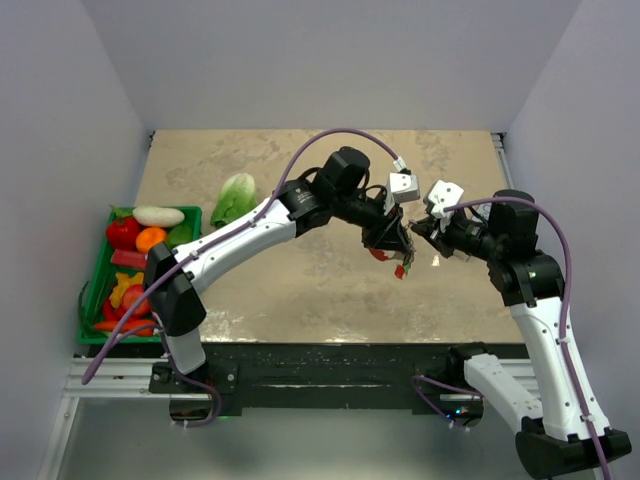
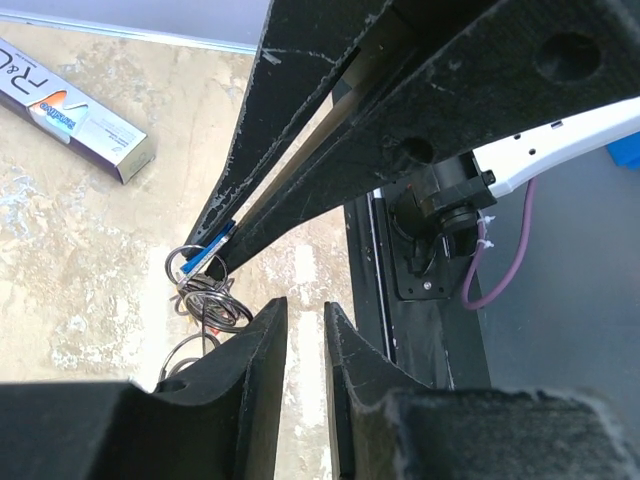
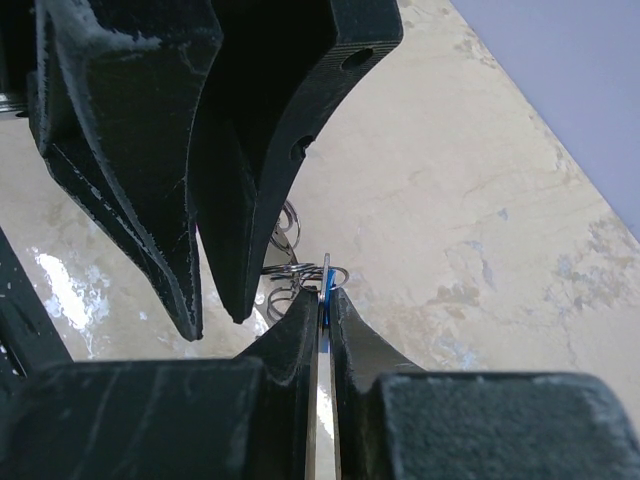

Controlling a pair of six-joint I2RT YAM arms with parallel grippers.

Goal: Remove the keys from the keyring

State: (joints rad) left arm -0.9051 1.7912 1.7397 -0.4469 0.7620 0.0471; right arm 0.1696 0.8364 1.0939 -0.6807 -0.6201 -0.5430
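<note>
My right gripper [image 3: 325,293] is shut on a blue-headed key [image 3: 327,278], held edge-on between its fingers. The keyring [image 3: 290,272], a cluster of thin silvery rings, hangs just beyond its tips. In the left wrist view the same rings [image 2: 205,298] dangle under the right gripper [image 2: 215,245], left of my own fingers. My left gripper [image 2: 305,305] stands narrowly open beside the rings with only table showing in its gap. From above, both grippers meet over mid-table, left gripper [image 1: 393,242] and right gripper [image 1: 416,232], with red key parts [image 1: 381,255] hanging below them.
A green basket [image 1: 88,300] of toy vegetables sits at the table's left edge, and a lettuce [image 1: 235,198] lies to the right of it, by its back corner. A purple-and-white carton [image 2: 75,110] lies on the table. The black front rail [image 1: 330,355] runs along the near edge.
</note>
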